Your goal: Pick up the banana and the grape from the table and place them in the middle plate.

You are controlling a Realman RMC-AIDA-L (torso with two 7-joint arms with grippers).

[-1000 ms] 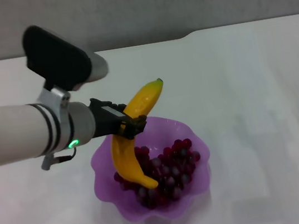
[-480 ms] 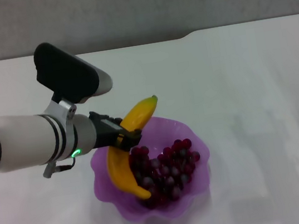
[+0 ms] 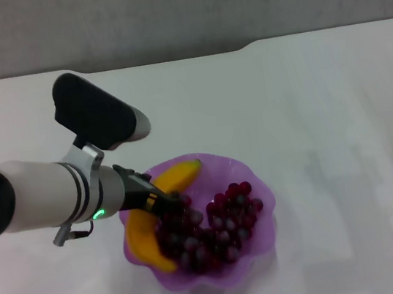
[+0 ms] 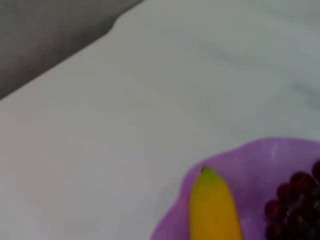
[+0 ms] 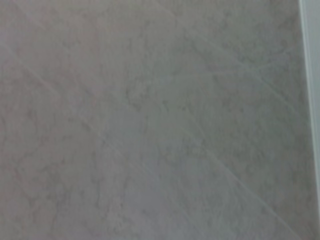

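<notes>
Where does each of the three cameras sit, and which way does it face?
Head view: looks forward and down on the broad white table; shows the left arm, its claw on the curved yellow banana in the translucent purple scalloped plate, and the right arm at the right edge.
Left wrist view: looks across the table at the plate rim, the banana tip and the dark red-purple grape bunch; no own fingers.
Right wrist view: only a plain grey surface.
Shared by head and left wrist: banana, grapes, plate.

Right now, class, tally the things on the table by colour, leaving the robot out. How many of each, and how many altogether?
Yellow: 1, the banana
Dark red-purple: 1, the grape bunch
Translucent purple: 1, the middle plate
Total: 3
</notes>
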